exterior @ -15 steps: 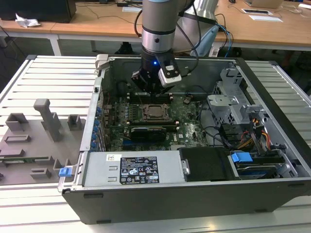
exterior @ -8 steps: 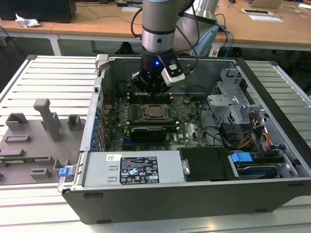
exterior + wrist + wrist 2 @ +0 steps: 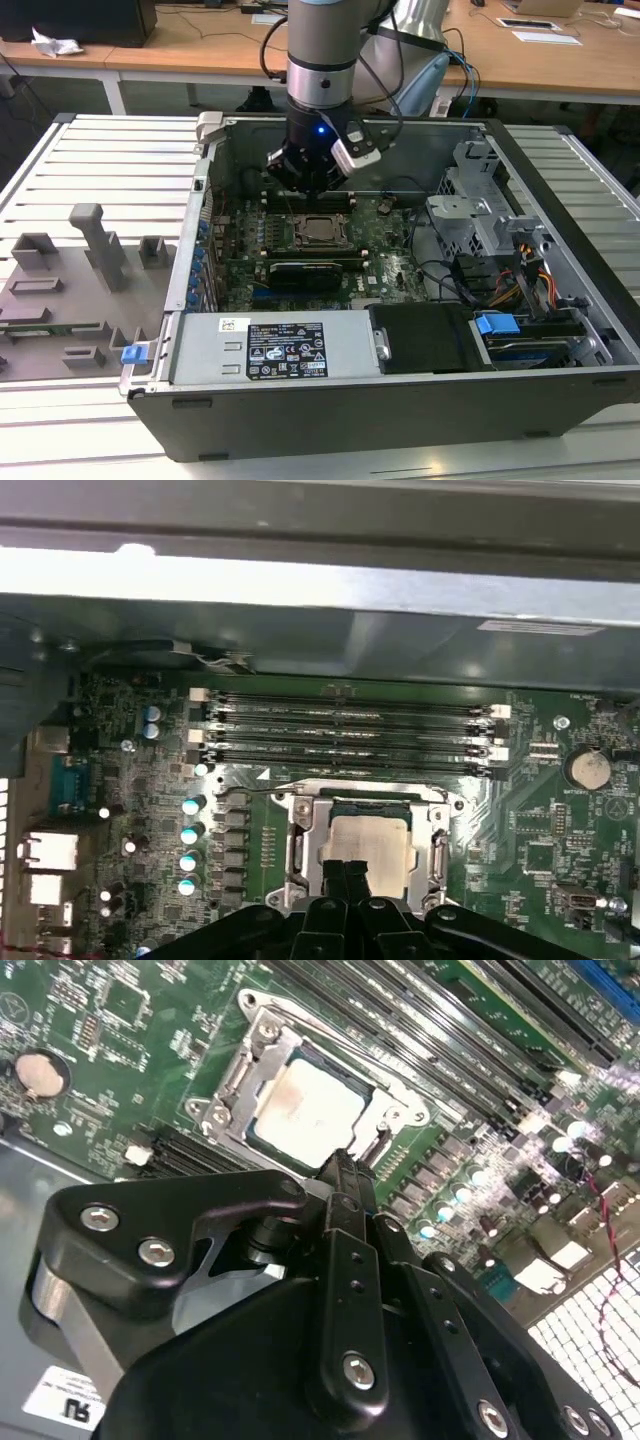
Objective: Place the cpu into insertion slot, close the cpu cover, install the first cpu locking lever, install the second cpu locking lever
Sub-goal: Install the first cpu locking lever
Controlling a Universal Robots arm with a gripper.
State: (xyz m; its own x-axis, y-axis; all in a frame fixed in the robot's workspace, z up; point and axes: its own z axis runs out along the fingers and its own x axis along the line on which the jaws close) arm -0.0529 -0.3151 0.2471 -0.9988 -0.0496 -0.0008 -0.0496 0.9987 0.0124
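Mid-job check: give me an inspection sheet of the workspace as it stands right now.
Surface: slatted metal table carrying the open computer case.
Job's things: cpu sits in the insertion slot; cpu cover lies down around it; lever state unclear.
Clutter: grey fixture tray at the exterior view's left.
Grippers: gripper shut, holding nothing, close to the cpu's edge.
Cables: wire bundle inside the case, away from the slot.
Surroundings: wooden desks behind.

The arm [image 3: 320, 70] points straight down, gripper [image 3: 342, 1167] (its 2 fingers [image 3: 345, 1260] pressed together) lowermost.
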